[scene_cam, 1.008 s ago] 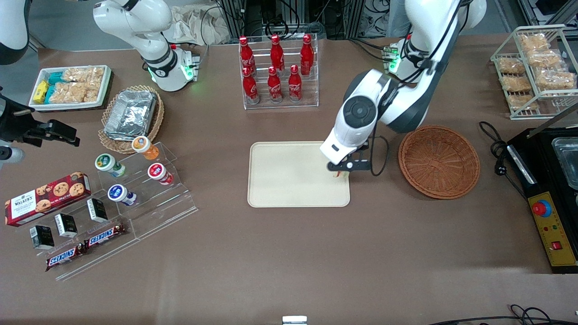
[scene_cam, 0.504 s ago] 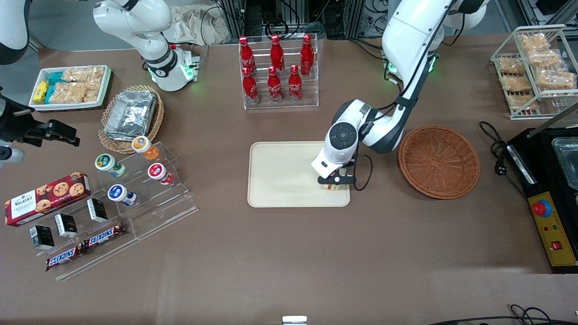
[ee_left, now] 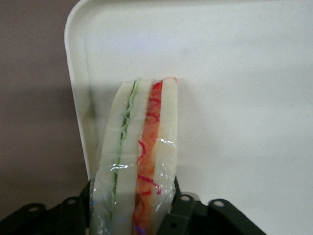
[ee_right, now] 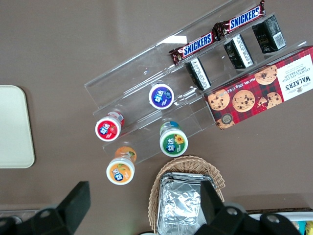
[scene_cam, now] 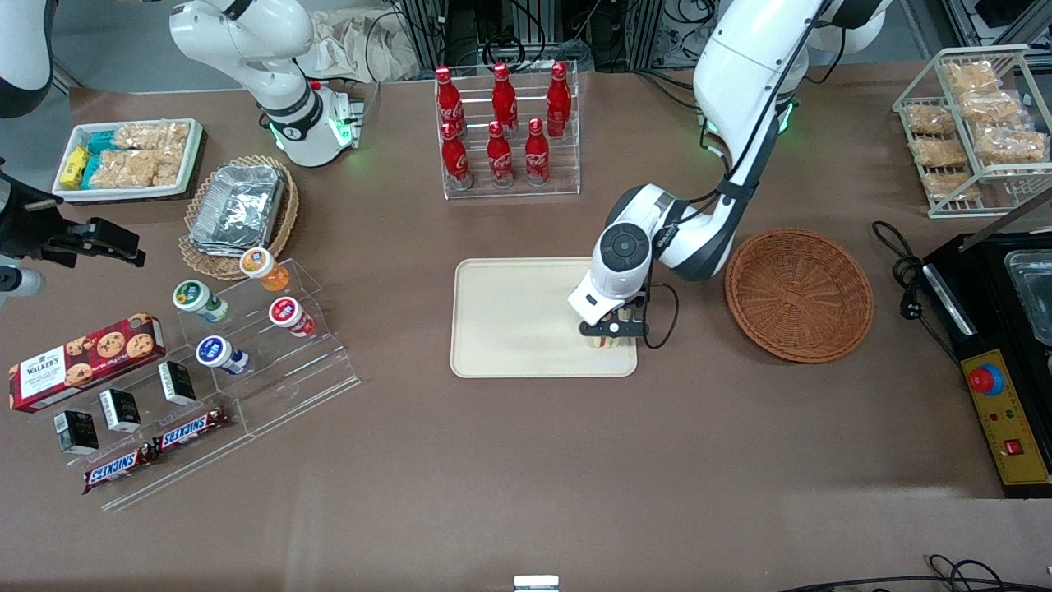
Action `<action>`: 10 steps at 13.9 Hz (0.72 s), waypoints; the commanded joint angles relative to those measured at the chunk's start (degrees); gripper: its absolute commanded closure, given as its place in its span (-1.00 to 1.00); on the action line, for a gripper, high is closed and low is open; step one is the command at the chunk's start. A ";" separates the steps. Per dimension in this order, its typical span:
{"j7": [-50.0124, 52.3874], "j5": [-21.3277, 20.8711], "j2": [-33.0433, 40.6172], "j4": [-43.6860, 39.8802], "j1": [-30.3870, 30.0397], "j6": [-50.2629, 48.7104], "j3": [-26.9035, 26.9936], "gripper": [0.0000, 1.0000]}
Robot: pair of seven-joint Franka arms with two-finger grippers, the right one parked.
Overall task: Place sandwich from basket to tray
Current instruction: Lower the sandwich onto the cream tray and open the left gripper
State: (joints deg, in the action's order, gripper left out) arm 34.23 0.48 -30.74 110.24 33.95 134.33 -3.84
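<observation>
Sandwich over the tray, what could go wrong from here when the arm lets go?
The sandwich, clamped in the gripper, stands on its narrow edge, so it may topple on release. It sits close to the tray rim nearest the basket, so a fall that way could land it on the rim or table.

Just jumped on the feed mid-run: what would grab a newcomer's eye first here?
First the gripper, low over the cream tray at the corner nearest the reddish-brown basket, shut on the sandwich, whose green and red filling stripes show in the wrist view. That basket has nothing in it. Next, the rack of red cola bottles, farther from the front camera than the tray.
</observation>
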 commanded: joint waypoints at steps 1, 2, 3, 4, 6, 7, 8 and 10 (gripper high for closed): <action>1.71 -0.92 0.33 0.59 0.77 1.19 0.68 -1.00; 2.33 -0.92 0.33 0.50 0.77 1.11 0.68 -1.00; 2.33 -0.92 0.85 0.42 0.85 0.76 0.68 -1.00; 2.33 -0.92 2.07 0.33 0.85 -0.55 0.68 -1.00; 2.33 -1.01 6.98 -0.81 0.24 -6.77 0.68 -1.00; 2.07 -0.66 9.70 -2.12 -0.20 -9.94 0.94 -1.00; 1.81 -0.31 12.17 -3.35 -0.81 -13.27 0.94 -1.00; 1.98 0.05 16.57 -5.55 -2.39 -18.12 1.11 -1.00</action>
State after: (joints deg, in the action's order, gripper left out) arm 35.36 0.45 -19.79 105.25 32.99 120.80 -2.77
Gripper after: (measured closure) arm 0.000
